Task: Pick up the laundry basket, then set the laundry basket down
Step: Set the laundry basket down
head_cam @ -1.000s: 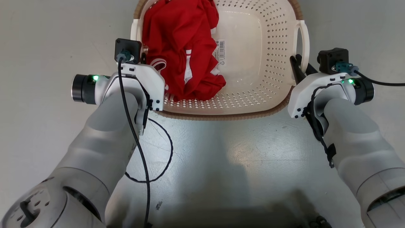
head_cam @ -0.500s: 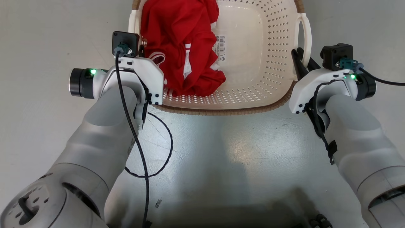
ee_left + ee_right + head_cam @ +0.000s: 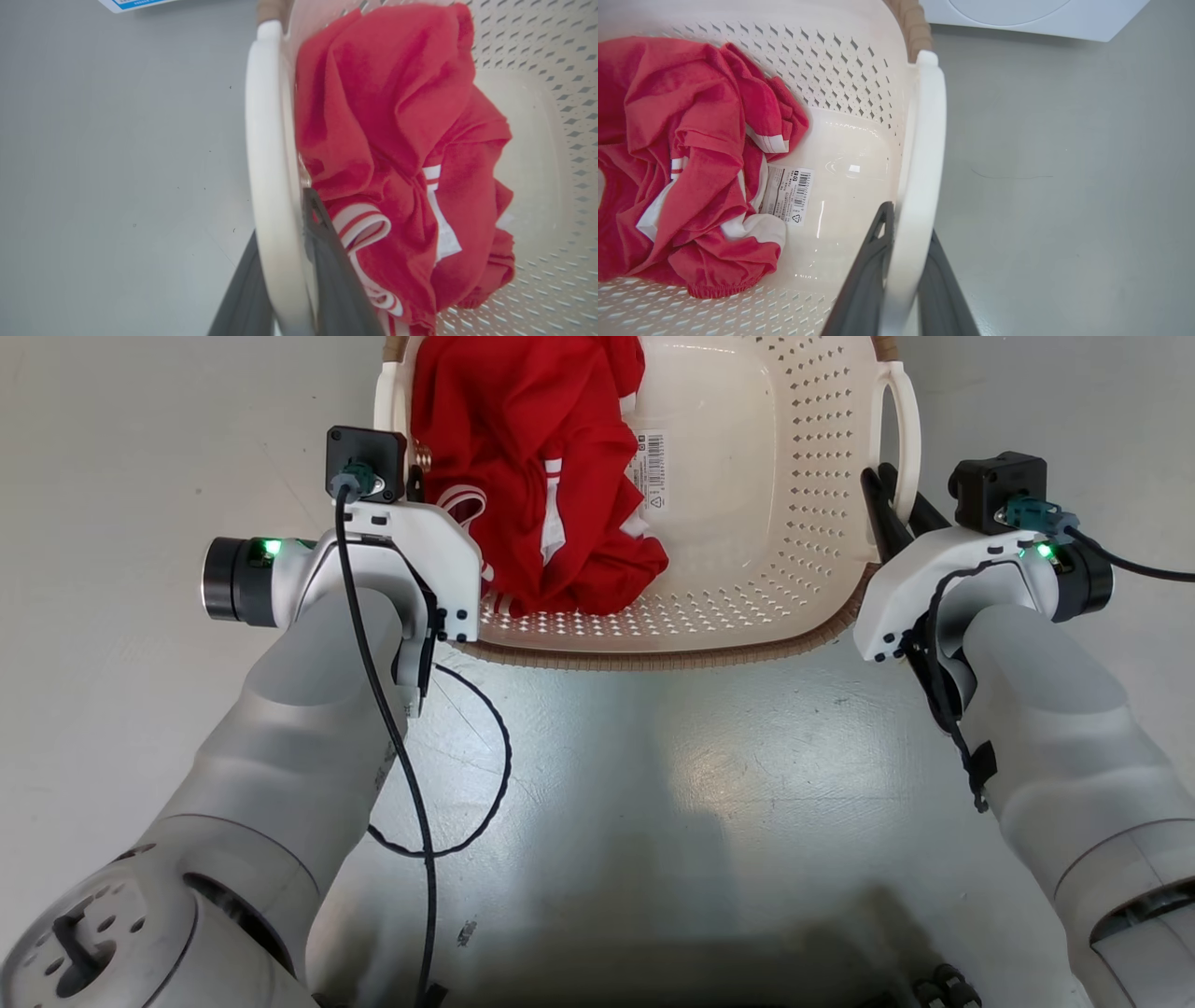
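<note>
Here the left pincer [image 3: 280, 219] and right pincer [image 3: 909, 224] nip nearly closed on the 2 side handles [image 3: 902, 429] of the laundry basket [image 3: 747, 523], out front of the robot; it looks light, stiff, slick plastic, so those handles suit.

We've got pale grey forearms [image 3: 308, 728], white wrist housings [image 3: 434, 555] with black screws [image 3: 459, 613], dark wrist rings [image 3: 229, 593] each lit by a green LED [image 3: 272, 547]. Black camera blocks [image 3: 366, 457], teal plugs [image 3: 1027, 511], black cables [image 3: 415, 821] looping down. On the right gripper [image 3: 909, 221], fingers [image 3: 864, 280] long, dark grey.
</note>
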`<state>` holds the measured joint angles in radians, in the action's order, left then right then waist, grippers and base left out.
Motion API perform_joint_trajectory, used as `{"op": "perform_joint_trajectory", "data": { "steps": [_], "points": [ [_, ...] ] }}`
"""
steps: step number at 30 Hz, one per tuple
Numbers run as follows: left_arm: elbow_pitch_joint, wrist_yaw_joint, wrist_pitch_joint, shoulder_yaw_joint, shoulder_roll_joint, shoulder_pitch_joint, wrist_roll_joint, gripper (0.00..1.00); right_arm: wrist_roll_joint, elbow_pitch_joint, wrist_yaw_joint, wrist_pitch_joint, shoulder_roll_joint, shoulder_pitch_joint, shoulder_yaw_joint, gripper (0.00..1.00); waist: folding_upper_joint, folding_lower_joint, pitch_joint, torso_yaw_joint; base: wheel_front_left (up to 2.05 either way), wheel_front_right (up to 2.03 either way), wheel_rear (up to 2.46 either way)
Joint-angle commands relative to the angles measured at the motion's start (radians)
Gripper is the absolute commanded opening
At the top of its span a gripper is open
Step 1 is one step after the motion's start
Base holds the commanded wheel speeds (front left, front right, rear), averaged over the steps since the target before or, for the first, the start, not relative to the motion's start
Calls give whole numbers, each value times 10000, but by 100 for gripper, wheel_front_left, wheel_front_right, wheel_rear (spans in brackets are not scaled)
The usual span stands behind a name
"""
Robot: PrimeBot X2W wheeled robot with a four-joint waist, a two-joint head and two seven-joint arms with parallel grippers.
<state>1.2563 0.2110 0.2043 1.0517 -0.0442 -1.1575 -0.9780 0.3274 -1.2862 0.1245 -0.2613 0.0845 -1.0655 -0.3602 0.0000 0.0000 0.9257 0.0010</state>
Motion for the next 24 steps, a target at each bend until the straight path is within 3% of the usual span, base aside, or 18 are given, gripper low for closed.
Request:
{"op": "perform_joint_trajectory", "data": {
  "steps": [1,24],
  "points": [
    [-129,66,105,1,-60,-136,5,0,-156,-45,62,88,-343,538,-192,0,0,0,7,3,0,0,0],
    [-297,102,437,228,-60,-85,-307,0,-268,324,62,1,-343,673,-54,0,0,0,69,19,0,0,0]
  ]
}}
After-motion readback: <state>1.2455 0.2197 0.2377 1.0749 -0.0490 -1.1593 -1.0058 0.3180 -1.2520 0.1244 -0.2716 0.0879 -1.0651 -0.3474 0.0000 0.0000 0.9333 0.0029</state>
